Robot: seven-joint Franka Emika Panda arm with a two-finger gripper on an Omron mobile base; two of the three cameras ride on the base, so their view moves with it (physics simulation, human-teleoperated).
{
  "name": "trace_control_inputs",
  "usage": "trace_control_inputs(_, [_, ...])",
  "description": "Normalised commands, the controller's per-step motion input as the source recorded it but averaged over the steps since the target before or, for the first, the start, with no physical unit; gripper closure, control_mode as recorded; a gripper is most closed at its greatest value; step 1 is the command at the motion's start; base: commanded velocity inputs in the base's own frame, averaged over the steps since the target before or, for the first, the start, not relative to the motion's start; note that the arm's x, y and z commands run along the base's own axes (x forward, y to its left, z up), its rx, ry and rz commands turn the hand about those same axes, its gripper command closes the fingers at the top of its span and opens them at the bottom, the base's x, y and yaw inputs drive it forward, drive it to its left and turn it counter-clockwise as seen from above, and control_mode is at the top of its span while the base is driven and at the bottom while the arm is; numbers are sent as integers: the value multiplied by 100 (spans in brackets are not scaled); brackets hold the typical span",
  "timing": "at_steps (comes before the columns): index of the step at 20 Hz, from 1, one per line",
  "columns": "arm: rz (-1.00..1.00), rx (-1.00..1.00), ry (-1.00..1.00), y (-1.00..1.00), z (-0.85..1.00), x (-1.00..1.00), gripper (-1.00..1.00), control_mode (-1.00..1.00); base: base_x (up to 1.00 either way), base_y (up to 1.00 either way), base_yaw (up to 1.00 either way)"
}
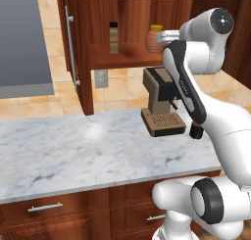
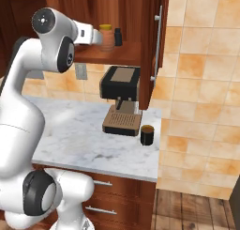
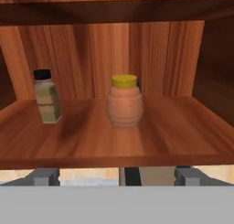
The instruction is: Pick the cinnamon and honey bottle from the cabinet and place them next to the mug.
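As the hand view looks level into the open cabinet (image 3: 114, 35), the honey bottle (image 3: 124, 102) stands dead ahead of the gripper (image 3: 116, 175), just in front of the spread jaws and centred between them, so a straight advance over the shelf edge looks to be what the next move requires. The jaws are released, fully apart and holding nothing; the two grey fingertips (image 3: 43, 176) sit below the shelf lip. The bottle is upright, its axis vertical, squat and barrel-shaped with ribbed orange-brown sides and a yellow lid; its round belly should seat between the pads if taken at mid-height. The cinnamon (image 3: 47, 97) stands upright to the left in this view, well apart from the honey: a slim square-sided tan and green bottle with a black cap. A small black bottle (image 2: 118, 37) stands just behind the honey, largely hidden by it. The shelf is smooth reddish-brown wood. Below, on a veined marble counter (image 2: 70, 130), the mug (image 2: 147, 135) stands beside the drip tray of a coffee machine (image 2: 121, 100); neither task item has yet been moved there.
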Motion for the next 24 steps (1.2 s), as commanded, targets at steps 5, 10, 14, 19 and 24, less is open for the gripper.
trace_control_inputs(5, [0, 0, 4, -12, 0, 17, -100, -100, 0, 0, 0])
trace_control_inputs(10, [1, 0, 19, -12, -16, 11, -100, -100, 0, 0, 0])
trace_control_inputs(14, [0, 0, 17, -3, -1, 3, -100, -100, 0, 0, 0])
trace_control_inputs(19, [0, 0, 1, 0, -3, 23, -100, -100, 0, 0, 0])
trace_control_inputs(24, [0, 0, 0, 0, -1, 61, -100, -100, 0, 0, 0])
